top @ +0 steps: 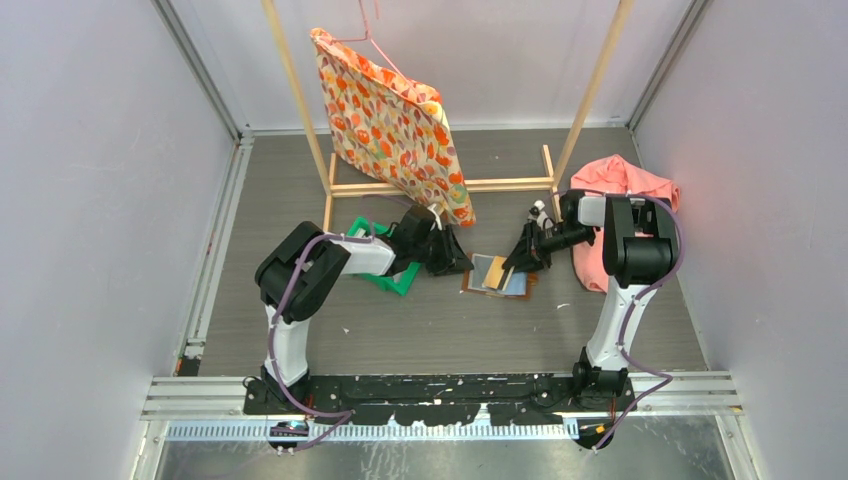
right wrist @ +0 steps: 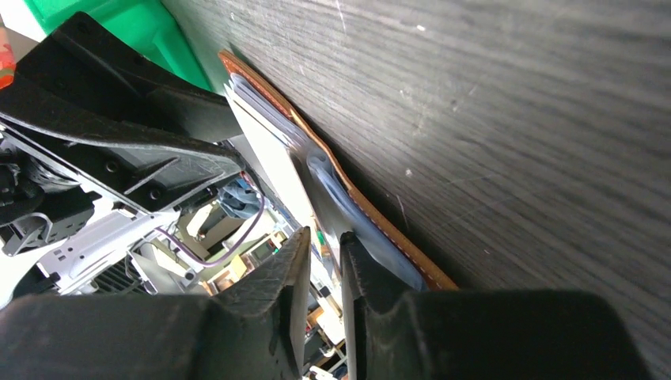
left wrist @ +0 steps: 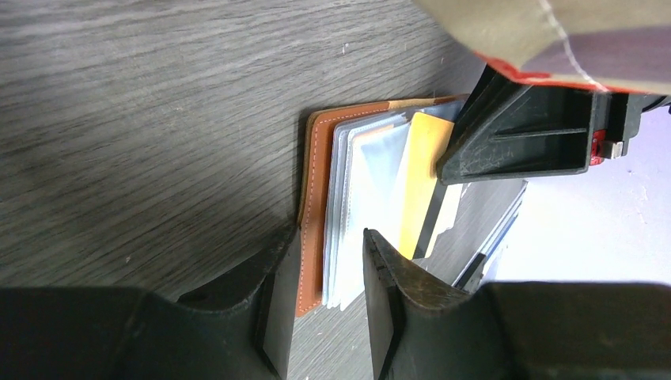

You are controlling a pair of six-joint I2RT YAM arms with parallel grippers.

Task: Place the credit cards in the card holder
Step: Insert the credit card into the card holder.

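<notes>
The card holder [top: 478, 290] lies open on the table, brown leather outside with clear sleeves inside; it also shows in the left wrist view [left wrist: 319, 182] and the right wrist view [right wrist: 372, 214]. A gold-yellow credit card [top: 494, 272] with a black stripe [left wrist: 419, 182] stands tilted over the sleeves. My right gripper [top: 515, 265] [right wrist: 324, 235] is closing on its far end, jaws still a little apart. My left gripper [top: 455, 262] [left wrist: 328, 233] is open, its fingers straddling the holder's near corner. The other cards are partly hidden.
A green plastic bin [top: 385, 275] [right wrist: 134, 24] sits under my left arm, left of the holder. A wooden rack [top: 440, 187] with a patterned bag [top: 400, 120] stands behind. A pink cloth [top: 620, 180] lies at the right.
</notes>
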